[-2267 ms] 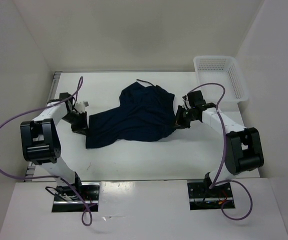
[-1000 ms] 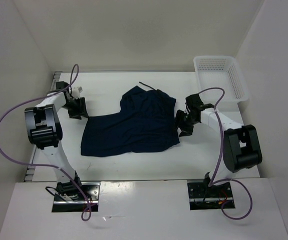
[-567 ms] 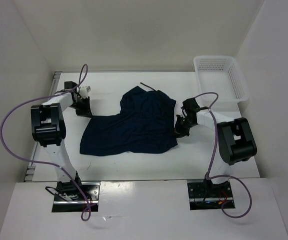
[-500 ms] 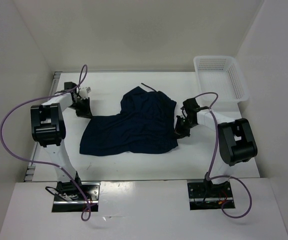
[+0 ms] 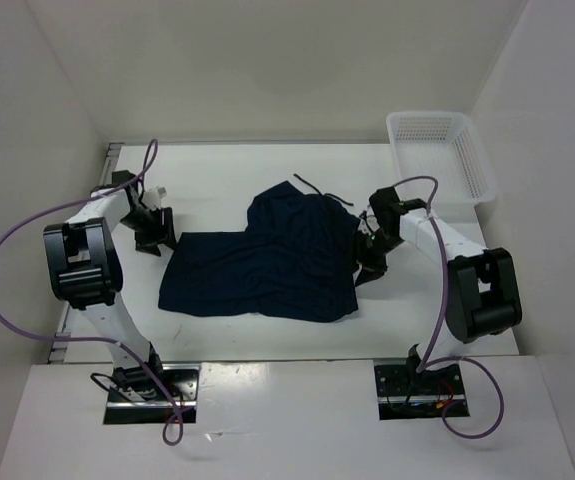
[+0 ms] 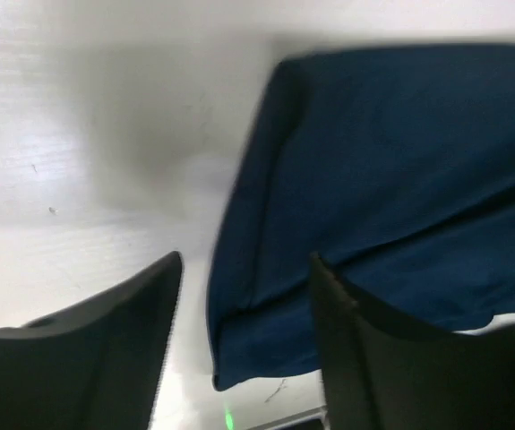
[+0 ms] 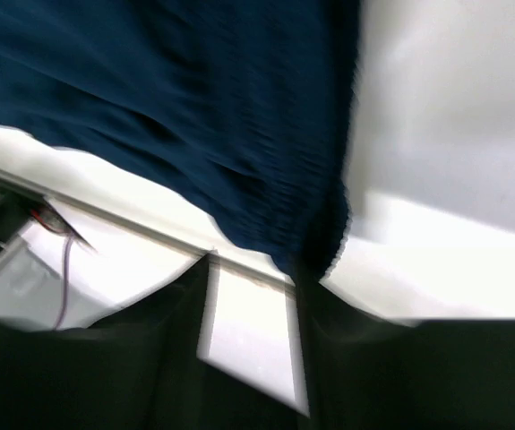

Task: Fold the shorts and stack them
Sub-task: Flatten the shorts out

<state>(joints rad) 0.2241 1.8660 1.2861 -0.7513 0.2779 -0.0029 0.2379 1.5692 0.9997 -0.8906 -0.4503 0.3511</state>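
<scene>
The dark navy shorts [image 5: 267,262] lie spread and wrinkled on the white table, with a thin drawstring [image 5: 312,187] trailing off the far edge. My left gripper [image 5: 155,236] sits at the shorts' left hem. In the left wrist view it [image 6: 246,260] stands open, with the hem corner [image 6: 257,340] lying on the table between the fingers. My right gripper [image 5: 369,262] is at the shorts' right edge. The right wrist view is blurred, but there it [image 7: 253,267] is open, bare table shows in the gap, and the ribbed cloth edge [image 7: 320,224] reaches its right finger.
A white mesh basket [image 5: 437,150] stands at the back right corner. White walls enclose the table [image 5: 217,175] on three sides. Purple cables loop from both arms. The arm bases sit at the near edge.
Both grippers shut and have opened again. The shorts' right side has slid toward the near edge, with the drawstring shifted right. The left gripper has moved slightly farther away, along the left hem.
</scene>
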